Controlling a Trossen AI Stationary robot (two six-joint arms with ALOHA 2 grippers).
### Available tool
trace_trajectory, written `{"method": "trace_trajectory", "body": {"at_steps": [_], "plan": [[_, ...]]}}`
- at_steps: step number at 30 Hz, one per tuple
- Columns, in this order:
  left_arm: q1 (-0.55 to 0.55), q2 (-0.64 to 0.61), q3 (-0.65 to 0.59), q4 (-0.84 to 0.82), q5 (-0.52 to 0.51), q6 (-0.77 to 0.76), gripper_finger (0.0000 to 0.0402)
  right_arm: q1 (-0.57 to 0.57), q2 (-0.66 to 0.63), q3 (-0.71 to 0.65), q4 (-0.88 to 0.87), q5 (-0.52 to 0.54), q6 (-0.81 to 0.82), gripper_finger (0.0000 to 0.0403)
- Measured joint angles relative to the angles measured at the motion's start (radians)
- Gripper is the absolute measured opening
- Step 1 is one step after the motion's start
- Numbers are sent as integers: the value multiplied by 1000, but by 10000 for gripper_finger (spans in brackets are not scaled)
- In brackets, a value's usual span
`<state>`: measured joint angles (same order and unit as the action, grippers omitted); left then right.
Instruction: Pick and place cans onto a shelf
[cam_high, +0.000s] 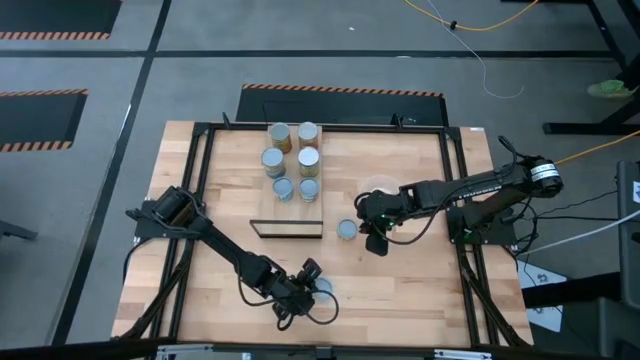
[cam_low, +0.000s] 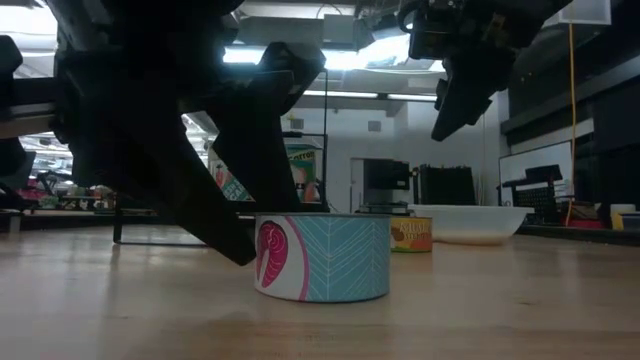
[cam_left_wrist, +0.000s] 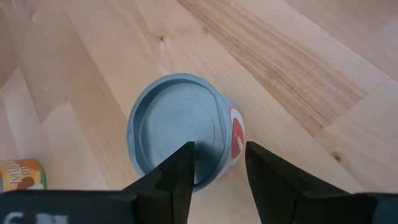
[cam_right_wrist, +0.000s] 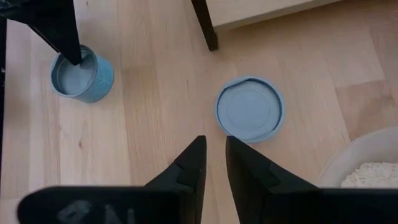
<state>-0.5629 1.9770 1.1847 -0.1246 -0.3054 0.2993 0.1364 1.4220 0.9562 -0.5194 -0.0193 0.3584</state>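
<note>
Nearest me, the light-blue can sits on the surface under my left tool, fingers parted and empty. It's rigid, probably light and slick; I'd pinch its sides. The right tool, narrowly parted and empty, hovers by another can near the shelf.

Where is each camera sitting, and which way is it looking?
High view: above the table, looking straight down; both arms, the shelf show.
Low view: at tabletop height, looking level at the blue can; dark arms hang above.
Left wrist view: above that blue can; the left gripper is open.
Right wrist view: above another can; the right gripper shows.
Shared: both wrist views see the left arm's can.
</note>
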Motion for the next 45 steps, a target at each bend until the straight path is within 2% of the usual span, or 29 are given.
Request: {"method": "trace_trajectory", "body": {"at_steps": [6, 14, 20, 34, 39, 45], "plan": [[0, 0, 0, 0, 0, -6, 122, 0, 0, 0, 0, 0, 0, 66], [0, -1, 0, 7, 0, -37, 53, 0, 0, 0, 0, 0, 0, 66], [-1, -2, 0, 8, 4, -117, 9, 0, 0, 0, 0, 0, 0, 66], [-1, 1, 14, 21, -29, -247, 3, 0, 0, 1, 0, 0, 0, 66], [-1, 2, 86, 15, -31, -282, 2, 0, 0, 1, -1, 0, 0, 66], [-1, 2, 250, -148, -33, -294, 2, 0, 0, 1, -1, 0, 0, 66]]}}
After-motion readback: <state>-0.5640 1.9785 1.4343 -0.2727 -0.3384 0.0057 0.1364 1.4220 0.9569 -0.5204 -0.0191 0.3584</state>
